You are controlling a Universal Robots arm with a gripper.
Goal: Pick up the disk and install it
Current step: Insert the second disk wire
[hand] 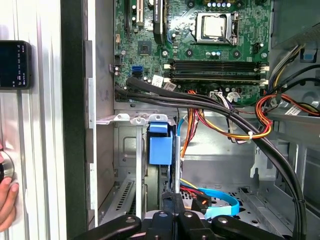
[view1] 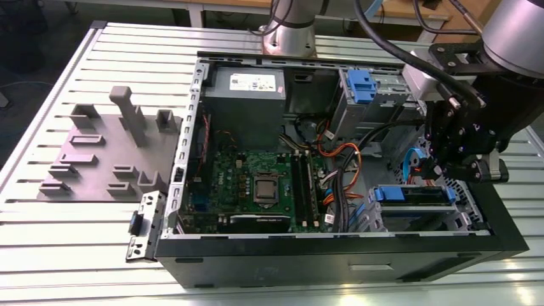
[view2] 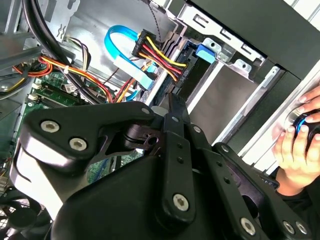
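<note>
The disk (view1: pixel 412 194) lies in the lower drive bay of the open computer case (view1: pixel 340 255), at the exterior view's right, its blue carrier facing up. In the first wrist view the blue carrier (hand: pixel 161 146) stands edge-on in the bay. My gripper (view1: pixel 437 171) hangs just above that bay. Its fingers are pressed together with nothing between them. The tips (hand: pixel 176 150) sit right beside the blue carrier. In the second wrist view the gripper (view2: pixel 172 100) points at the end of the disk (view2: pixel 206 51) where red, yellow and black wires plug in.
A grey power-supply box (view1: pixel 246 86) and the green motherboard (view1: pixel 255 185) fill the case's left half. A second blue carrier (view1: pixel 361 86) sits in the upper bay. Orange and blue cables (hand: pixel 225 130) cross near the bay. A person's hand (view2: pixel 295 150) rests outside the case wall. Grey fixtures (view1: pixel 102 153) stand on the slatted table.
</note>
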